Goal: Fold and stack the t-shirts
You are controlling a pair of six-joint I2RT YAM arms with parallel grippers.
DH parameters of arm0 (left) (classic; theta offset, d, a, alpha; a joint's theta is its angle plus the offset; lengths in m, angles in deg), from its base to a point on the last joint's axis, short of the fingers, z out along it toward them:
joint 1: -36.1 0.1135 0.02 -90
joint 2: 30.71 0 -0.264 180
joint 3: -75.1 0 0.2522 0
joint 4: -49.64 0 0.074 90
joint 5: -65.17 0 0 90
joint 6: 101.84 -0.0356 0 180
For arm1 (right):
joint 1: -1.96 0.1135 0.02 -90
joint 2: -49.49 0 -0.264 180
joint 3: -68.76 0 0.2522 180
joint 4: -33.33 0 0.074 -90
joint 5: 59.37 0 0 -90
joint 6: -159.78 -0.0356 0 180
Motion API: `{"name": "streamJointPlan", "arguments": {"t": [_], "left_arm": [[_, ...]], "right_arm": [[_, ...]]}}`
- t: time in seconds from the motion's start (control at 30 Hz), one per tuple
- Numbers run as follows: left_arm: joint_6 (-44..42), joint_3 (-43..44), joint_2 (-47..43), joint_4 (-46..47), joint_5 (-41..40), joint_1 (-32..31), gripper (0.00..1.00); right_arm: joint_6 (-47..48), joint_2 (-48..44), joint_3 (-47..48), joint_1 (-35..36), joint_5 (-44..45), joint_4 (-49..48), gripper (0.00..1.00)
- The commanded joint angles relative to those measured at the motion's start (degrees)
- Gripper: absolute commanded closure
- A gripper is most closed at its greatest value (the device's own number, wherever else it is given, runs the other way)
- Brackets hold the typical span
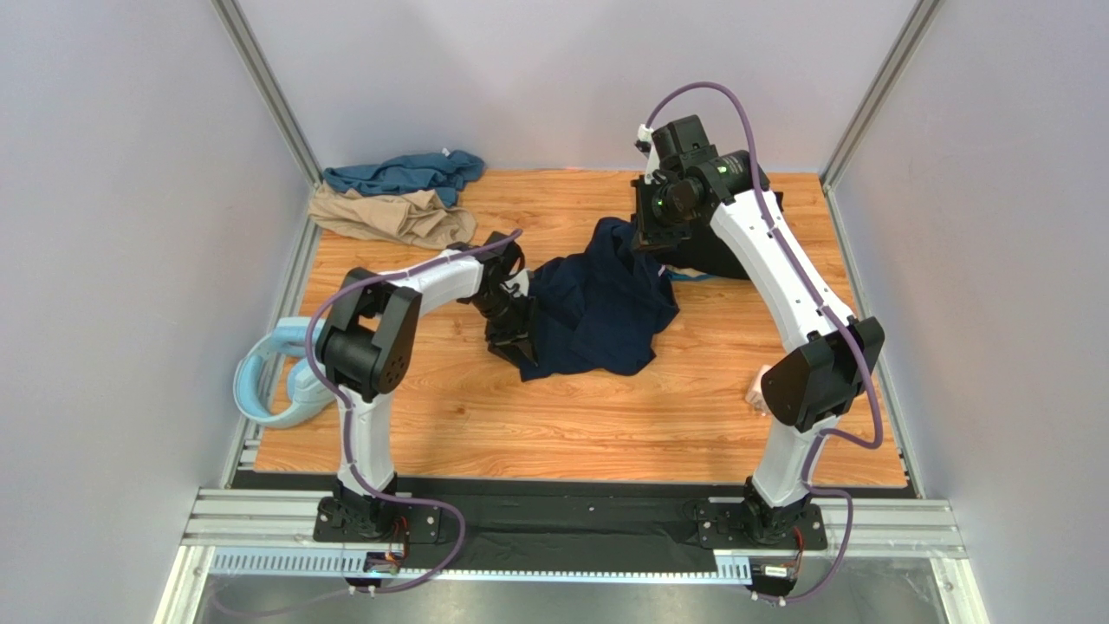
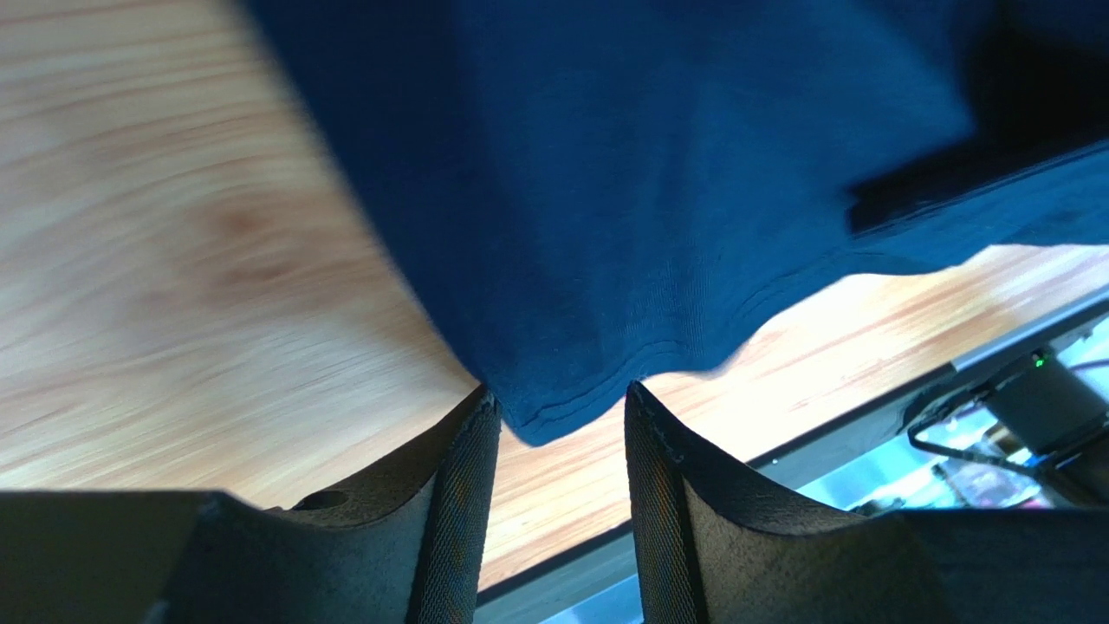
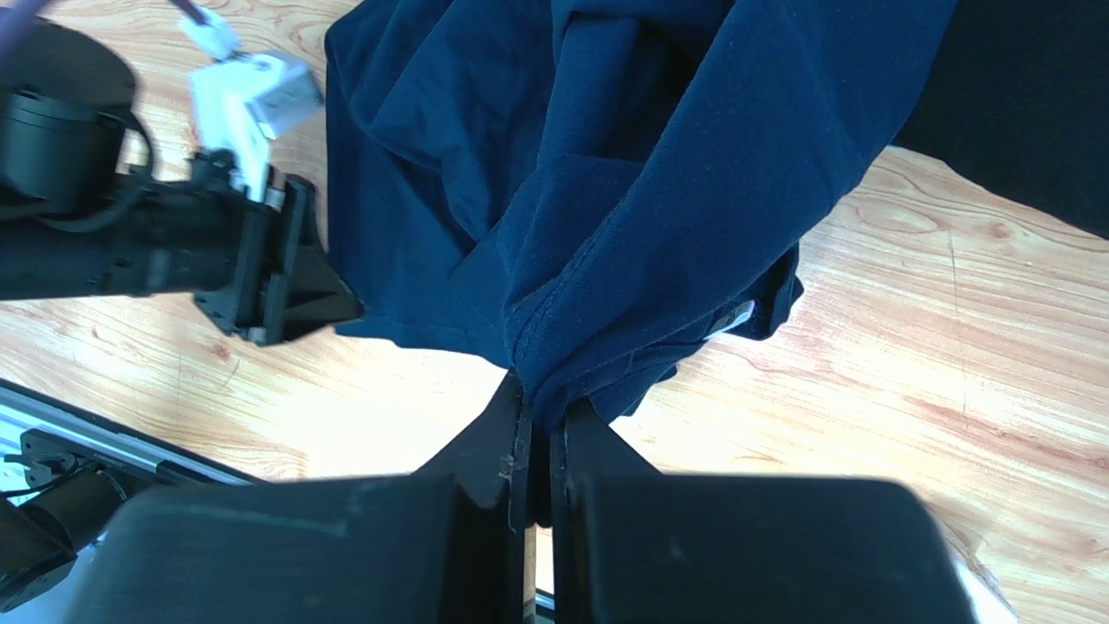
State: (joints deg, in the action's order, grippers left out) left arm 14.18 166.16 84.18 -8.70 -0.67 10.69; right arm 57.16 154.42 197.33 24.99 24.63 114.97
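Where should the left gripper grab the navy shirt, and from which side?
Probably the stitched hem corner of the navy shirt, the tip that dips between the open fingers of the left gripper. Close straight in from the shirt's left edge. The hem looks flat and thin there, and the right gripper already pinches a bunch of cloth elsewhere on the shirt.

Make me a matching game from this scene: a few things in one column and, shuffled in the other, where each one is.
Things:
1. navy t-shirt
2. teal t-shirt
3. tan t-shirt
4. pale blue ring

Places:
A. crumpled in the far left corner, nearest the back wall
B. by the left edge of the table
C. mid-table, pinched by the right gripper
D. crumpled just on the near side of another shirt

Pairs: 1-C, 2-A, 3-D, 4-B
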Motion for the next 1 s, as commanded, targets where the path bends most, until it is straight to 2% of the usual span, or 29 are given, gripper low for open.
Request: {"name": "streamJointPlan", "arguments": {"t": [0.0,0.23,0.3,0.37,0.53,0.7,0.8,0.97], "left_arm": [[-1.5,2.2,5.3,-0.6,-3.4,-3.2,0.52],[-2.1,3.3,8.7,-3.3,-10.2,-4.8,0.53],[-2.6,3.3,9.5,-3.8,-11.1,-4.8,0.67],[-2.9,3.8,10.3,-4.9,-11.9,-4.8,1.00],[-3.1,2.6,9.1,-4.6,-14.5,-4.8,1.00],[-1.7,2.4,-0.2,-3.4,-20.1,-3.7,1.00],[0.8,4.6,-6.5,-3.1,-23.5,-0.4,1.00],[-0.3,11.8,-17.4,-7.6,-31.6,9.6,1.00]], "right_arm": [[-0.1,0.0,0.6,-0.9,-1.6,-2.1,1.00],[-0.6,-0.4,0.2,-2.5,-2.7,-2.3,1.00],[-0.6,-0.6,-0.2,-2.8,-3.0,-2.5,1.00],[-0.8,-0.7,-1.0,-3.0,-3.2,-3.0,1.00],[-1.6,-0.9,-2.0,-4.1,-3.7,-3.7,1.00],[-2.0,-1.7,-0.1,-6.1,-3.0,-4.0,1.00],[-2.5,-3.3,1.2,-8.0,-1.7,-4.2,1.00],[-3.5,-9.2,4.2,-11.8,1.7,-5.4,1.00]]}}
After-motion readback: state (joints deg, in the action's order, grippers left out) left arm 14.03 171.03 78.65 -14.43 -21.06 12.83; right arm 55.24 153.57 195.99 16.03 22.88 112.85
